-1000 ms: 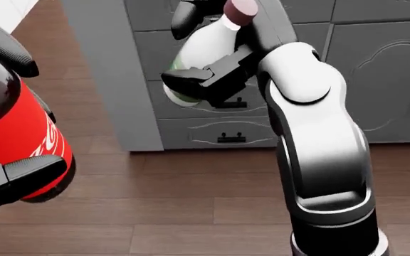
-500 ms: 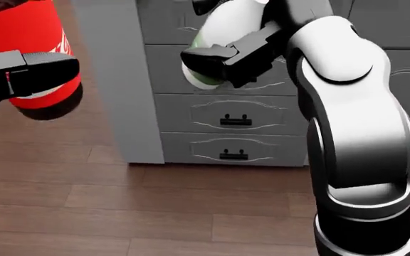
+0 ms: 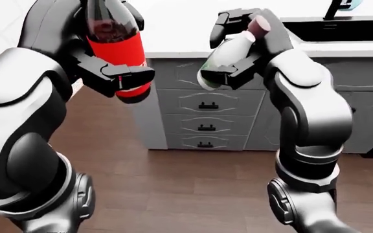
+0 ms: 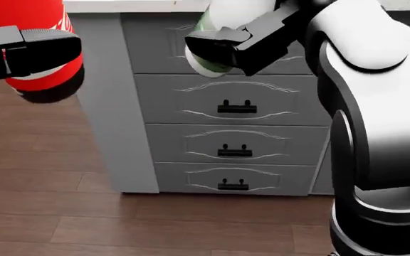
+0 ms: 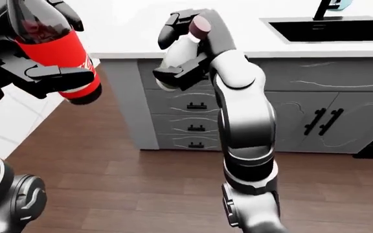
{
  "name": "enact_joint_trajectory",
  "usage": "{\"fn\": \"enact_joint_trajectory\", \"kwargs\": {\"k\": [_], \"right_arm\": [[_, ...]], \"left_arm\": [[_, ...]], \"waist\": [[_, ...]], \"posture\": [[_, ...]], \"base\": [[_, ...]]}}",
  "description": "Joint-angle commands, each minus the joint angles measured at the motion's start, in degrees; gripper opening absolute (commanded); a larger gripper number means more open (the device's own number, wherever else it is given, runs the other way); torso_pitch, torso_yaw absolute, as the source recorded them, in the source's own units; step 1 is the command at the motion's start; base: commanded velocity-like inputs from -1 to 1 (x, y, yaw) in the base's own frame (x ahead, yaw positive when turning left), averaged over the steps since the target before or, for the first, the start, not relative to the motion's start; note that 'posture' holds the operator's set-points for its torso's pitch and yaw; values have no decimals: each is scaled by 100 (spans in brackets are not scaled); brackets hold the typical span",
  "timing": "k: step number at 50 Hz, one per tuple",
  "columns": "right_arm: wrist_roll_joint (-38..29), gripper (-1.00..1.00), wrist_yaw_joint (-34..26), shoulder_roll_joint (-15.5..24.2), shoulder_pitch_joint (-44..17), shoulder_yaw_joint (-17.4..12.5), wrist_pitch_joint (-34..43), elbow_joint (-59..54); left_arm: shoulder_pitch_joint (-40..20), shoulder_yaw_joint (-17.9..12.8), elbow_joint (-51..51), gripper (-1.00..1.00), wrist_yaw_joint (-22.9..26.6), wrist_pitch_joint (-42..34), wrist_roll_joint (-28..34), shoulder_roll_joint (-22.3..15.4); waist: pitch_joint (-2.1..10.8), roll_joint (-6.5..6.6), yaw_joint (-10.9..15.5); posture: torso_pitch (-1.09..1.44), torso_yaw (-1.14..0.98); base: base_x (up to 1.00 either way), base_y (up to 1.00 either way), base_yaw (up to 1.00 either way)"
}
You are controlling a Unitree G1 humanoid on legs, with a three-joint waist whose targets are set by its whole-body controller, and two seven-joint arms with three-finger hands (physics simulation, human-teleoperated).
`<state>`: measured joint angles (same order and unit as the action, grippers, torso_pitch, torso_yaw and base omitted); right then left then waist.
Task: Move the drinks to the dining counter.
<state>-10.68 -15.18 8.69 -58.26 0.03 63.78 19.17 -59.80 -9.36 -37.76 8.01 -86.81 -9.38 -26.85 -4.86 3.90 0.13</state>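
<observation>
While both arms are raised before a grey cabinet (image 4: 237, 106), the left hand (image 3: 105, 73) grips a red-labelled cola bottle (image 3: 112, 39), held upright at the upper left of the left-eye view. The right hand (image 3: 238, 53) clasps a white bottle (image 3: 228, 56) with a dark red cap, tilted, in front of the white counter's edge. A black sink (image 5: 332, 29) sits at the right of the counter.

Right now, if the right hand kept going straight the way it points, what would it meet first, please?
Probably nothing soon: the right hand, shut on the white bottle, points up over the white countertop, left of the sink. That stretch looks bare, though depth is unclear.
</observation>
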Motion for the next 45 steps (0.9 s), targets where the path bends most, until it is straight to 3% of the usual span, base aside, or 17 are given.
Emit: {"fn": "enact_joint_trajectory", "kwargs": {"k": [1,7,10,13,15,21,23,24,25,26,27,33,35,37,38,40,45], "right_arm": [[-69,-100,99,99,-298,-209,-250,292],[-33,-100,117,108,-235,-220,-259,349],[-17,-100,132,108,-232,-224,-280,334],[-3,-100,131,123,-242,-224,-245,372],[9,-100,134,134,-257,-240,-217,394],[68,-100,124,181,-321,-265,-136,485],[79,-100,130,188,-333,-266,-113,500],[88,-100,133,189,-336,-268,-107,509],[93,-100,140,193,-338,-267,-104,515],[97,-100,145,196,-338,-261,-91,524],[108,-100,150,190,-343,-263,-81,524],[149,-100,159,195,-359,-258,-60,573],[155,-100,170,193,-357,-254,-62,565],[153,-100,177,201,-379,-244,-19,573],[154,-100,178,205,-380,-242,-15,579],[160,-100,183,201,-378,-245,-11,587],[217,-100,202,173,-376,-270,-38,591]], "left_arm": [[-232,-47,-111,-100,14,268,101,-24],[-238,-15,-144,-100,95,241,245,33],[-244,-6,-136,-100,136,254,300,48],[-239,0,-146,-100,180,251,360,68],[-239,6,-155,-100,207,249,400,82],[-326,30,-191,-100,294,153,513,94],[-328,32,-202,-100,312,143,539,102],[-337,37,-215,-100,322,124,553,108],[-345,46,-230,-100,335,109,567,109],[-339,55,-272,-100,342,78,581,125],[-329,68,-304,-100,352,62,597,136],[-326,78,-305,-100,425,74,686,141],[-342,83,-309,-100,443,61,707,144],[-349,83,-310,-100,467,58,729,139],[-349,82,-313,-100,477,55,739,139],[-365,85,-329,-100,493,29,759,138],[-321,75,-333,-100,526,75,828,148]], "waist": [[199,26,-37],[233,-258,129],[365,-636,143],[111,-675,109],[237,-633,44],[281,-428,-13],[330,-143,-7],[374,175,19],[299,-146,-3],[259,14,6],[299,18,40],[368,-179,-7],[351,-340,-27],[406,-680,-59],[549,-482,-16],[295,-587,-48],[255,-421,-63]], "posture": [[0,0],[0,0],[0,0],[0,0],[0,0],[0,0],[0,0],[0,0],[0,0],[0,0],[0,0],[0,0],[0,0],[0,0],[0,0],[0,0],[0,0]], "base": [[62,0,0],[62,0,0],[62,0,0],[62,0,0],[62,0,0],[45,0,0],[26,0,0],[25,0,0],[23,0,0],[23,0,0],[23,0,0],[15,0,0],[6,0,0],[5,0,0],[28,0,0],[36,0,0],[33,0,0]]}}
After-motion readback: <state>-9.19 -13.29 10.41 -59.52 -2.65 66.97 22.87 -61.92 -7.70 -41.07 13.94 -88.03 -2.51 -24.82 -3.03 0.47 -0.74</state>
